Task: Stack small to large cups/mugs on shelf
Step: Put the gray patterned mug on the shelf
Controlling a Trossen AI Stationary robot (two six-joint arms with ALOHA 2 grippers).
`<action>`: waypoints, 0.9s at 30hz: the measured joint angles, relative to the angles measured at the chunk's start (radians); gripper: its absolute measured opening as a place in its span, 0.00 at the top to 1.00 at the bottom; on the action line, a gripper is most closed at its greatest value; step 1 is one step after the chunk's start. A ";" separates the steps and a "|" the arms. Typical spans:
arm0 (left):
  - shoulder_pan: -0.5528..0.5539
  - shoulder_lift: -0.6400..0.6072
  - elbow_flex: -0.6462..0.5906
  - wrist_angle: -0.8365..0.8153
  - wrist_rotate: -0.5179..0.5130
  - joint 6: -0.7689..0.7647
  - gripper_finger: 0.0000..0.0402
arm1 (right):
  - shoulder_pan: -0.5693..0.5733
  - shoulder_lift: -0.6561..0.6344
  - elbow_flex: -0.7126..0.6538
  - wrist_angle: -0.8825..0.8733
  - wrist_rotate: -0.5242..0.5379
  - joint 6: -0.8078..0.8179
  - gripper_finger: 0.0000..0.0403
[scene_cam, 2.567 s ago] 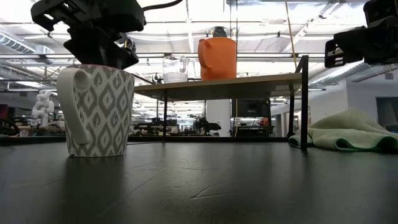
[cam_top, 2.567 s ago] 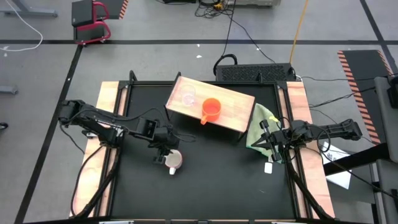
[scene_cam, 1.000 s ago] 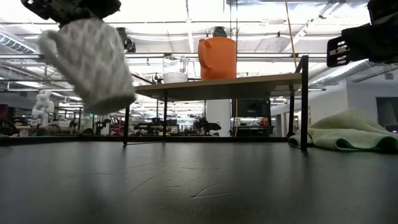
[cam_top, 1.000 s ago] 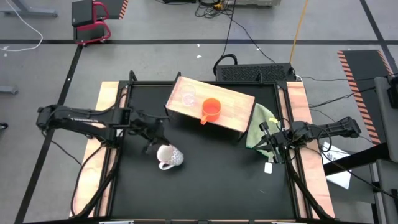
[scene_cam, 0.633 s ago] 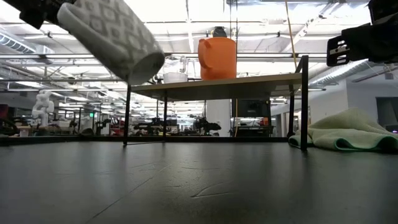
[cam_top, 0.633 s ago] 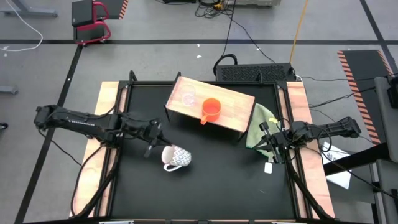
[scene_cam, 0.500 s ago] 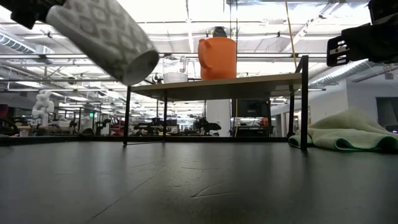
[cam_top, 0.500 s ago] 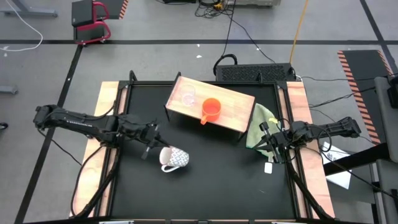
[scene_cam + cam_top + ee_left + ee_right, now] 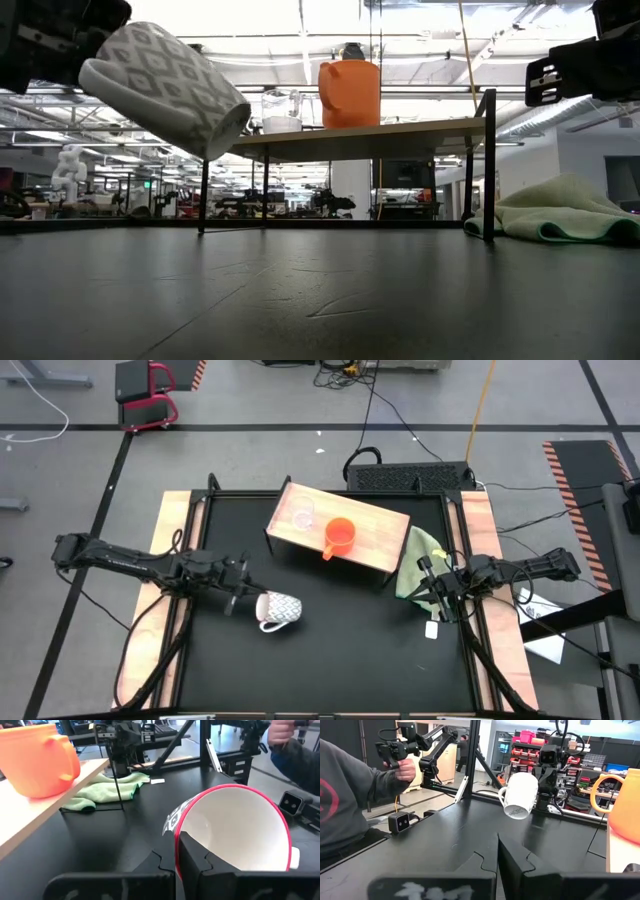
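Note:
My left gripper [image 9: 243, 600] is shut on the white mug with a dark pattern [image 9: 279, 608], held in the air left of the shelf [image 9: 385, 532] and tipped on its side [image 9: 165, 85]. Its red-rimmed mouth faces my left wrist camera [image 9: 235, 830]. The small clear cup [image 9: 303, 513] and the orange mug [image 9: 340, 535] stand on their bases on the light wooden shelf board [image 9: 350, 130]. My right gripper [image 9: 432, 598] is shut and empty at the table's right side, beside the green cloth. My left gripper holds the mug by its rim [image 9: 176, 832], with one finger [image 9: 196, 860] inside the mouth and the other outside the wall. The fingers come nearly level from the table's left. The mug is lifted clear, tipped so its base [image 9: 514, 811] points toward the table's right and slightly down.
A green cloth [image 9: 418, 555] lies by the shelf's right end, with a small white tag [image 9: 432, 628] near it. The shelf stands on thin black legs [image 9: 489, 165]. A person in a grey sleeve [image 9: 345, 805] stands at the table's near edge holding a device.
My left gripper has risen and turned at the wrist, still shut on the mug. The mug has tipped from standing upright to lying almost on its side, base toward the right, and has been lifted clear of the table.

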 joint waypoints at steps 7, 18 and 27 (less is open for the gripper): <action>0.018 0.000 -0.023 0.001 -0.012 -0.005 0.99 | 0.000 0.000 0.000 0.000 0.000 0.001 1.00; 0.039 0.000 -0.021 0.090 -0.116 -0.103 0.99 | 0.000 0.000 0.000 0.001 0.000 0.001 1.00; 0.038 0.002 -0.019 0.213 -0.105 -0.081 0.99 | 0.000 0.000 0.000 0.001 0.000 -0.001 1.00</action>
